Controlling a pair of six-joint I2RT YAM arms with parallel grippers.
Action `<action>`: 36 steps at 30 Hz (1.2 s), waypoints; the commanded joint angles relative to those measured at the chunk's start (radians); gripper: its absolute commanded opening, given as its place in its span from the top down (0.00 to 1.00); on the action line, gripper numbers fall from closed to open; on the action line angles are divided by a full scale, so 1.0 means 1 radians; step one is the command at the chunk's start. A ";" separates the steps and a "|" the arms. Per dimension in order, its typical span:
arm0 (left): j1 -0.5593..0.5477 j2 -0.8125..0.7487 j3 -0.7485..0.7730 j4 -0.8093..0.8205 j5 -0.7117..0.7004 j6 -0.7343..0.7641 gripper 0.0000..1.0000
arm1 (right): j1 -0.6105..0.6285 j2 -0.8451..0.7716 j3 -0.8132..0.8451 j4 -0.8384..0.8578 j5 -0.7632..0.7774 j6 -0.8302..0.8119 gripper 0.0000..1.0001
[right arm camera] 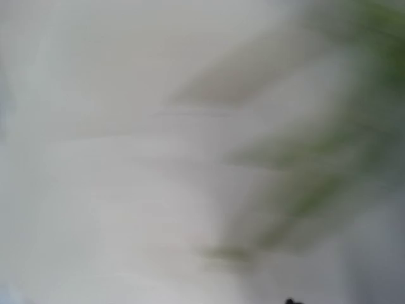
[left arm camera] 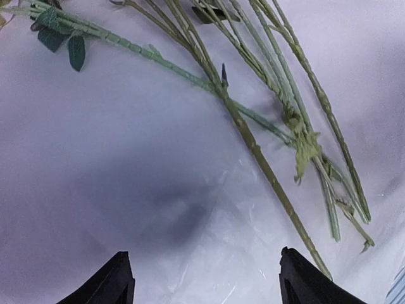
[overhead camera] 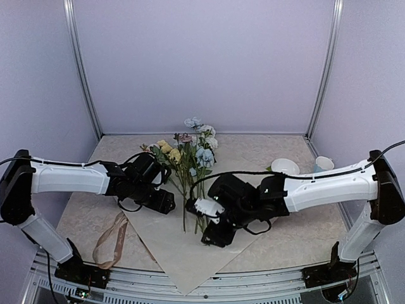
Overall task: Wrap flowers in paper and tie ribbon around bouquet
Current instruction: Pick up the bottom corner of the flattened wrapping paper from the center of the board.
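On the worktop (overhead camera: 304,231) there is one sheet of paper (overhead camera: 166,250), one bunch of flowers (overhead camera: 190,152), one ribbon (overhead camera: 111,240), one white bowl and one pale blue cup. Two arms work above them. The paper lies flat, turned like a diamond, with one corner pointing to the near edge. The flowers lie on it, the blooms toward the back wall and the thin green stems toward the front. The ribbon lies in a loose loop on the worktop, just beside the left edge of the paper. The bowl and the cup stand at the back right, the bowl close to the paper. The left arm (overhead camera: 69,178) reaches in from the left side, almost level, and its black end is over the left part of the paper, near the stems. In the left wrist view its two black fingertips (left arm camera: 117,284) stand wide apart over the bare paper (left arm camera: 126,158); the left jaws hold nothing, and the stems (left arm camera: 253,145) lie beyond them. The right arm (overhead camera: 323,189) reaches in from the right side, and its black end is low at the stem ends. The right wrist view is too blurred, only pale paper and some green, so I cannot tell how the right jaws stand or whether they hold something.
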 commanded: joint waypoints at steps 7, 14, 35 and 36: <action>-0.001 -0.154 -0.149 0.038 0.027 -0.124 0.18 | 0.234 0.182 0.011 0.095 -0.062 -0.339 0.18; -0.004 -0.177 -0.148 0.017 0.020 -0.125 0.12 | 0.306 0.331 0.078 0.109 -0.020 -0.421 0.09; -0.005 -0.242 -0.130 -0.017 0.002 -0.109 0.10 | 0.235 0.260 0.051 0.158 0.097 -0.352 0.95; -0.006 -0.250 -0.130 -0.018 -0.002 -0.103 0.10 | 0.231 0.253 0.053 0.157 0.086 -0.350 1.00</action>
